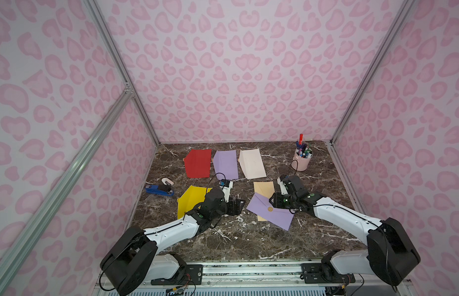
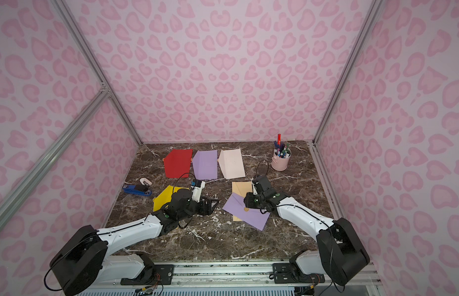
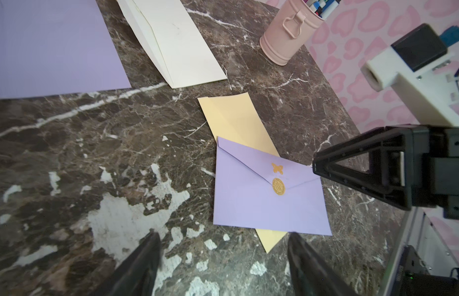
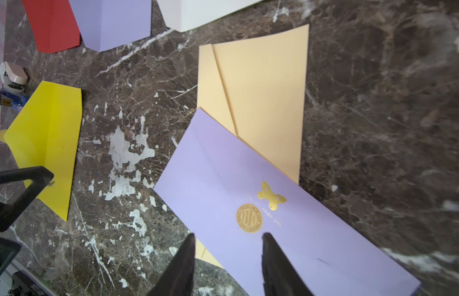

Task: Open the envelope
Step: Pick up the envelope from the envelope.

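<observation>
Lilac paper forms the sealed envelope [image 1: 273, 214], which lies flat and slantwise on the dark marble surface [image 1: 249, 243], right of centre. Its flap is down under a round gold seal [image 4: 249, 218], with a gold butterfly [image 4: 271, 196] just beside the seal. The sealed envelope overlaps a tan envelope [image 1: 263, 188] lying beneath it.

The right gripper [image 4: 228, 235] is over the sealed envelope. Its jaws are partly spread and pinch nothing. One tip is over the lilac paper near the seal, and the other is at the envelope's edge. Contact with the paper cannot be confirmed.

The left gripper [image 3: 223, 234] is to the left over bare surface, with its jaws spread wide and empty.

A yellow envelope [image 1: 189, 202] lies beside the left arm. The far row holds a red envelope [image 1: 198, 164], a second lilac envelope [image 1: 225, 165] and a cream envelope [image 1: 252, 164]. A pink pen cup [image 1: 302, 161] stands far right, and a blue stapler [image 1: 159, 191] lies far left.
</observation>
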Robot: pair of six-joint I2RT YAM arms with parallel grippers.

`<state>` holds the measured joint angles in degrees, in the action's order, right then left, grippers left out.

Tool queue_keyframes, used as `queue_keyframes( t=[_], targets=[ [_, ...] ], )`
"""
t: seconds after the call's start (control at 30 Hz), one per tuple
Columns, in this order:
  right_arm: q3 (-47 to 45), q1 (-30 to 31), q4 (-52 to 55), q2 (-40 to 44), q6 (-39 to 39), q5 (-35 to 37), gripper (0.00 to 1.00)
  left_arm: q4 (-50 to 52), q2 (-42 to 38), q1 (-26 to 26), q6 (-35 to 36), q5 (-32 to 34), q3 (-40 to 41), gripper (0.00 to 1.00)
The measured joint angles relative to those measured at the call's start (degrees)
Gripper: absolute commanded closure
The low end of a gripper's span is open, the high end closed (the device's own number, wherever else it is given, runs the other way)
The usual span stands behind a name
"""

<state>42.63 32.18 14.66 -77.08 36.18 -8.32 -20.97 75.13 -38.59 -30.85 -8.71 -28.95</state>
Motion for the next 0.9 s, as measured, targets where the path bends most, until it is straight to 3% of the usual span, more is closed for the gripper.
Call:
queue_keyframes(
  t=[0.4,0.9],
  targets=[
    [-7.50,-3.91,-2.95,3.52,0.24,-2.58,0.73,-15.13,13.14,3.43,-10.91,-11.02,3.02,0.21],
    [-13.09,-7.23,-6.84,2.47,1.29,-5.25,0.73,-19.54,18.84,3.43,-14.08,-14.19,2.16,0.22]
  ],
)
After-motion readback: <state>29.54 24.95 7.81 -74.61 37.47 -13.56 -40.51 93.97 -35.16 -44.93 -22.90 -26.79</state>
